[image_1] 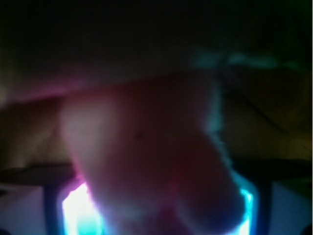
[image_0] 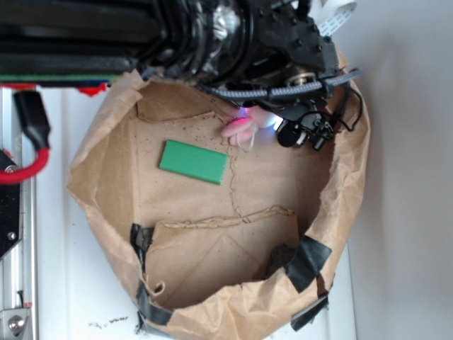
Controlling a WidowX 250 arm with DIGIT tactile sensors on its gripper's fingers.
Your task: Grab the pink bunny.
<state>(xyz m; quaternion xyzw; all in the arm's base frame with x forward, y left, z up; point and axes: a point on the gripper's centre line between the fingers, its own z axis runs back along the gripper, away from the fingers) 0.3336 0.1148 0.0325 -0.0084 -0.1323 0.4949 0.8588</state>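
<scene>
A brown paper bag (image_0: 106, 149), cut low and spread open, lies on a white surface (image_0: 64, 283), its torn rim patched with strips of black tape (image_0: 308, 261). Inside, on the bag's flat floor, a green block (image_0: 193, 161) lies slightly tilted, left of centre. The pink bunny (image_0: 241, 127) sits at the far side of the bag's floor, up and to the right of the green block and apart from it, with a thin white loop string (image_0: 248, 143) trailing below it. The robot's black arm (image_0: 233, 35) reaches in from the top edge, and the hand (image_0: 272, 120) is down at the bunny, with a violet-white glow showing where they meet. In the wrist view the pink bunny (image_1: 146, 161) fills most of the dark, blurred picture, pressed close to the lens, with bright cyan and white light at the bottom edges on either side of it. Whether the hand is spread or pinching the plush, I cannot tell from either view.
</scene>
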